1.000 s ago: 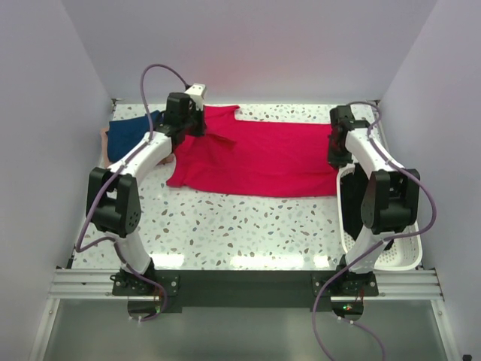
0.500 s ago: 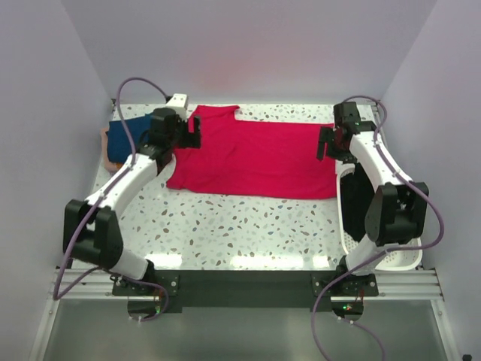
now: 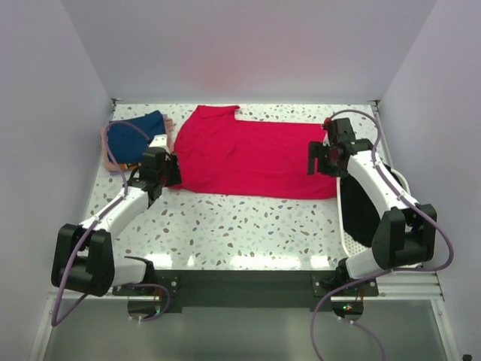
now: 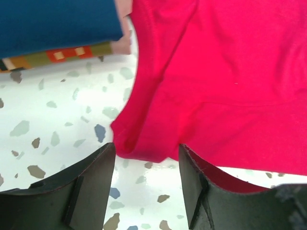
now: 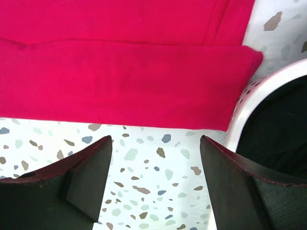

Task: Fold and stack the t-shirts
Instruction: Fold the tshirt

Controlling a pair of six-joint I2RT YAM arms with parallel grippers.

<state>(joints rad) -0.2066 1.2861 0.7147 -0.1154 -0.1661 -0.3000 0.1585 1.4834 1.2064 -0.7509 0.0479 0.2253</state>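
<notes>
The crimson-red t-shirt (image 3: pixel 255 154) lies spread flat across the middle of the table. My left gripper (image 3: pixel 167 171) sits at its near-left corner. In the left wrist view that gripper (image 4: pixel 146 153) is open, with the red corner (image 4: pixel 144 143) just ahead of the jaws and nothing between them. My right gripper (image 3: pixel 316 158) is at the shirt's near-right hem. In the right wrist view it (image 5: pixel 156 143) stands open over bare table below the red hem (image 5: pixel 129 110). A folded navy blue t-shirt (image 3: pixel 135 137) lies at the far left on pale pink cloth (image 3: pixel 113 162).
A white perforated basket (image 3: pixel 391 259) stands along the right edge with black cloth (image 3: pixel 361 203) inside; its rim (image 5: pixel 268 81) is close to my right gripper's right finger. A multicoloured patterned edge (image 4: pixel 57 55) shows under the navy shirt. Walls close in the back and sides.
Both grippers have opened and let go of the red shirt, which now lies flat. The left arm has drawn back from the shirt's far-left part to its near-left corner; the right has moved nearer.
</notes>
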